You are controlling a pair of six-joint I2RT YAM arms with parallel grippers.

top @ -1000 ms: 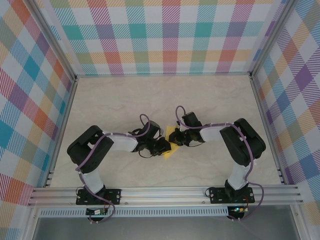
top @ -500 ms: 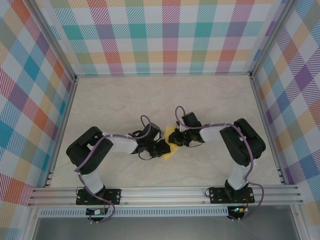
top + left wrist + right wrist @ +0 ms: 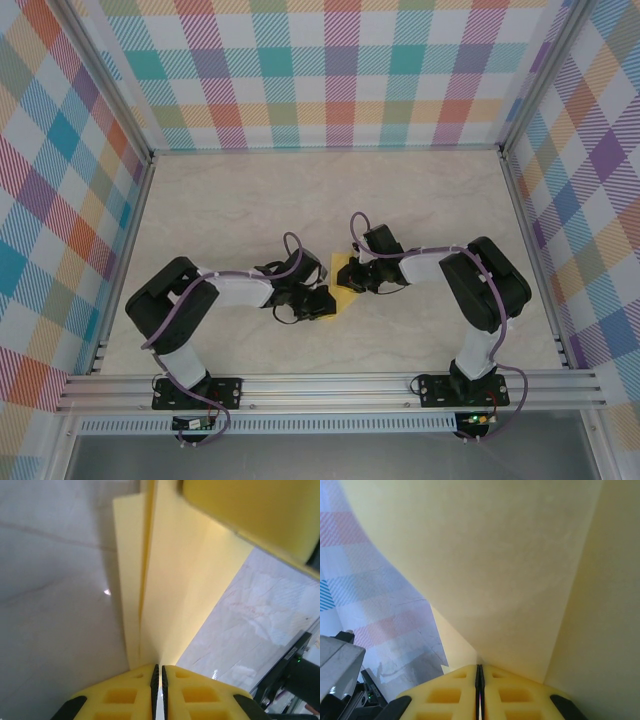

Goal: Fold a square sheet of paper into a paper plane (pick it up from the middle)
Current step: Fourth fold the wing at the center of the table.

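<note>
- The pale marbled desk [image 3: 250, 200] sits inside plaid walls [image 3: 340, 70], and from overhead I see both arms bent inward to meet at its middle.
- The left arm [image 3: 235, 290] reaches right and the right arm [image 3: 430, 265] reaches left, with their wrists almost touching.
- The sheet of paper [image 3: 342, 287] is between the 2 wrists, near the desk's centre. From above I see only a small bright-yellow patch, mostly covered by the wrists.
- The left wrist camera shows more. The paper is plain yellow, folded into layers, with 1 long crease running straight down into the fingertips and the marbled surface behind it.
- The right wrist camera gives me a broad, smooth yellow face curving overhead, with a fold line down the right side and plaid wall at the left edge.
- The left pincer [image 3: 158, 674] has its yellow fingers pressed together, pinching the paper's edge.
- The right pincer [image 3: 480, 670] is likewise narrowed to a slit, nipping the paper where its layers meet.
</note>
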